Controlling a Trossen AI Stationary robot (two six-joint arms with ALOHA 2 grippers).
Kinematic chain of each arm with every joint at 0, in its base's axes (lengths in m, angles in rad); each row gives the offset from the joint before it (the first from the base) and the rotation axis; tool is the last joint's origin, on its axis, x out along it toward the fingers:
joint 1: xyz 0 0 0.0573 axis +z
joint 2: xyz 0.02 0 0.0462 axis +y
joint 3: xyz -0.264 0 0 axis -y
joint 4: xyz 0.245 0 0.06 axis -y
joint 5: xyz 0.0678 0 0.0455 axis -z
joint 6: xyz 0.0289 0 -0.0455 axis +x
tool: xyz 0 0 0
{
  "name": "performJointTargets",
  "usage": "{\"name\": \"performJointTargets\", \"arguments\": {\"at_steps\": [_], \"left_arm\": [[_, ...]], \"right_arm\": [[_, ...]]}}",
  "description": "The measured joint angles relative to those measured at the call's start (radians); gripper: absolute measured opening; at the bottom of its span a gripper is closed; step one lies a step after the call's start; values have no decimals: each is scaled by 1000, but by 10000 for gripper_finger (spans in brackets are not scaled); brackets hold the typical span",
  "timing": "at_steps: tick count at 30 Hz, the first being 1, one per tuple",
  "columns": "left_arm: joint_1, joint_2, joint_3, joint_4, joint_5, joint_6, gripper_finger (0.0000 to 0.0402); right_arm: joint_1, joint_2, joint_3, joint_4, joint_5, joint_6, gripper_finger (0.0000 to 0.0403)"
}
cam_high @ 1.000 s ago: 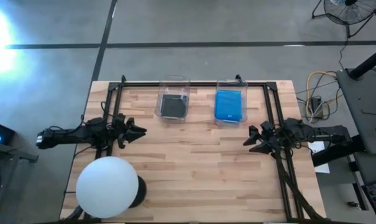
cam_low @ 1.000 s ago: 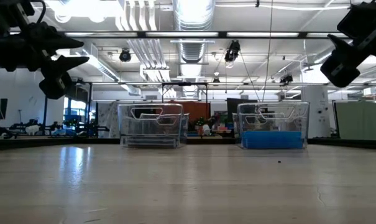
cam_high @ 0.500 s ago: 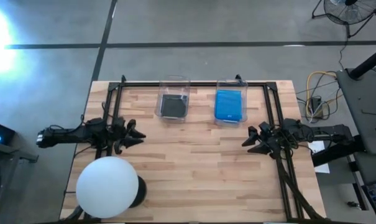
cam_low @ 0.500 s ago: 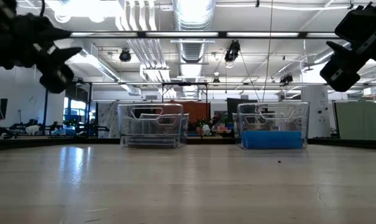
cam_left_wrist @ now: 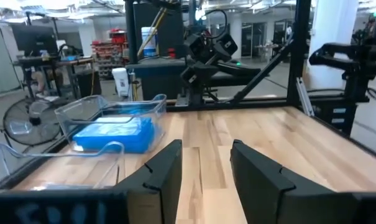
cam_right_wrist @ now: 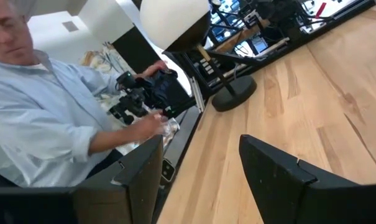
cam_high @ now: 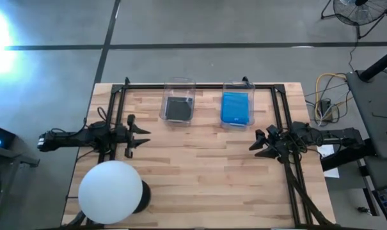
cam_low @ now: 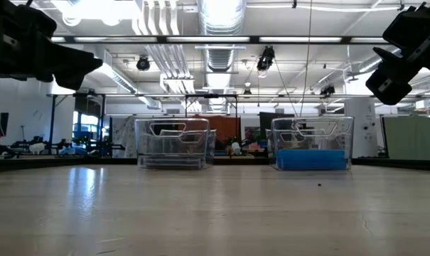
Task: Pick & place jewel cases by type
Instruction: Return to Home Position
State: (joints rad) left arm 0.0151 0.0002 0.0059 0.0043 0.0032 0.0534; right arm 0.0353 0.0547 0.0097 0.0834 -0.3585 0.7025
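Dark jewel cases [cam_high: 178, 108] lie flat in the left clear bin [cam_high: 179, 82] at the table's far side. Blue jewel cases [cam_high: 236, 107] lie in the right clear bin [cam_high: 236, 85] beside it; the blue stack [cam_left_wrist: 110, 134] also shows in the left wrist view. My left gripper [cam_high: 142, 135] hovers open over the table's left part, pointing level toward the right. My right gripper [cam_high: 254, 142] hovers open over the right part, pointing level toward the left. Both stand well above the table [cam_high: 199, 166] and nearer than the bins, with nothing between their fingers.
A big white sphere [cam_high: 110, 191] on a dark base stands at the near left corner. A black frame [cam_high: 199, 85] runs along the table's far edge and sides. Bare wood lies between the arms. A person in a light shirt [cam_right_wrist: 45, 118] shows beyond the table's near side.
My left gripper has rolled about the line it points along, staying in place; its two fingers now lie side by side as seen from above. Its opening looks unchanged. The right arm and the cases have kept still.
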Motion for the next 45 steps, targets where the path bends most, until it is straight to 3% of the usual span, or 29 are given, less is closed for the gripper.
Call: {"name": "performJointTargets", "arguments": {"at_steps": [8, 20, 26, 30, 32, 35, 40, 42, 45], "left_arm": [[0, 61, 1, 18, -13, -83, 119], [0, 69, 1, 20, -13, -88, 119], [0, 72, 1, 20, -13, -88, 119], [0, 77, 1, 20, -13, -88, 119], [0, 77, 1, 20, -13, -88, 119], [0, 82, 1, 20, -13, -88, 119], [0, 82, 1, 20, -13, -88, 119], [0, 82, 1, 20, -13, -88, 119], [0, 82, 1, 20, -13, -88, 119]], "right_arm": [[0, 2, 0, 0, 0, 0, 208], [0, 0, 0, 0, 1, 0, 208], [60, -55, 3, -6, -289, -193, 208], [85, -55, 1, -1, -377, -111, 208], [85, -55, 0, -7, -384, -251, 208], [90, -55, 0, 28, -346, -626, 208], [101, -55, 0, -13, -331, -938, 208], [110, -55, 0, -14, -321, -891, 208], [109, -55, 0, -16, -308, -640, 208]]}}
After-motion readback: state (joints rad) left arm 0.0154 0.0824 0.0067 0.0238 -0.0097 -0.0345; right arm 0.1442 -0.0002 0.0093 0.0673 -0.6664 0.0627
